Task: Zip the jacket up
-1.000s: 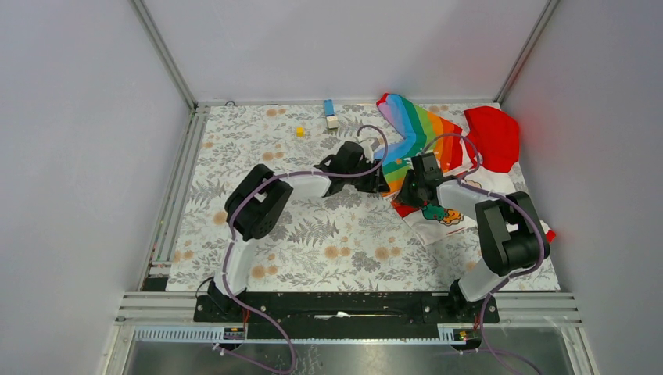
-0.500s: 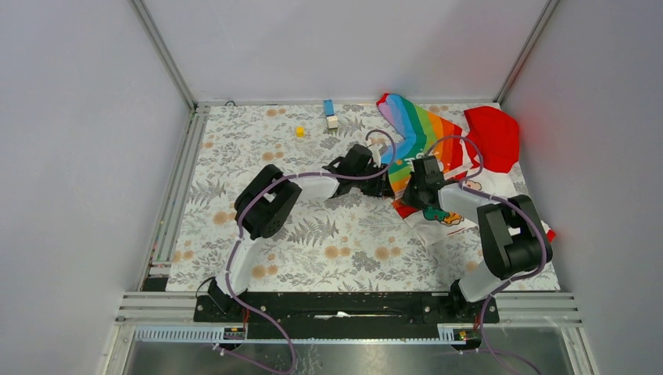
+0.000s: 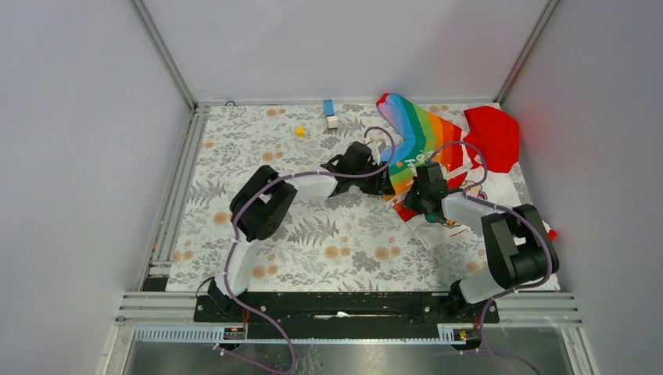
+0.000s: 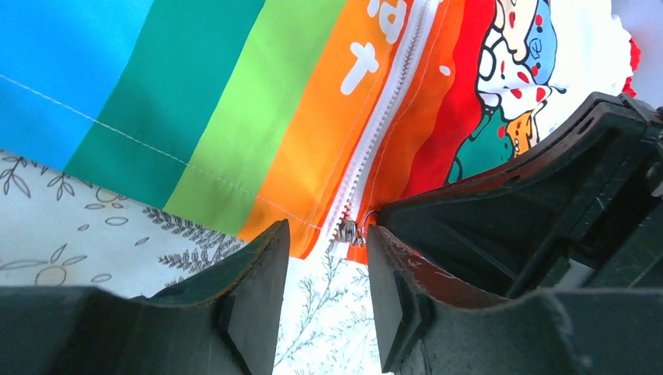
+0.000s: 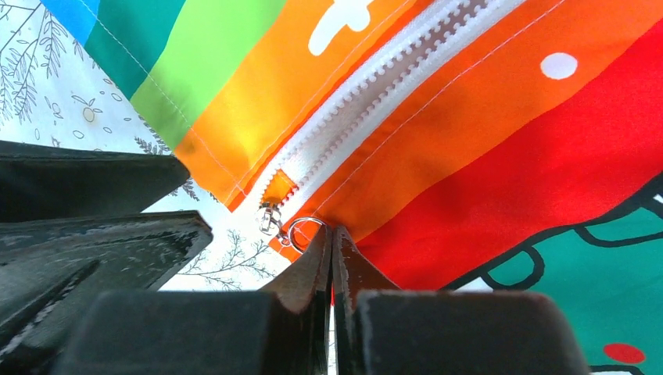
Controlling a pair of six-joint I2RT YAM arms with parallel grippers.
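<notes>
Top view first: the jacket (image 3: 426,141) sits in the upper right of the floral counter (image 3: 313,226). Its rainbow panel is spread out, with the red hood (image 3: 494,137) just right of it by the wall. Both arms reach in to its lower-left hem. The left claw (image 3: 388,188) and right claw (image 3: 407,195) are almost nose to nose there, but from up here I can't tell how their jaws stand. A yellow cube (image 3: 299,131) and a blue block (image 3: 329,107) lie near the top edge of the counter, well apart from the jacket.

Left wrist view: the two fingers (image 4: 258,297) stand partly apart with bare counter showing in the gap, so that claw has nothing clamped. The white zipper (image 4: 375,133) runs down from the top of the frame within the orange stripe. Its metal slider (image 4: 348,231) is right at the hem, just past the fingertips. The right claw fills the right side, with its tip touching the hem beside the slider.

Right wrist view: the fingers (image 5: 313,273) are pressed tight together at bottom centre, with the tips right at the hem. A small wire ring (image 5: 301,230) on the slider is just beside them – I can't tell whether any fabric or the ring is pinched. The left claw is the dark slab at the left of the frame.
</notes>
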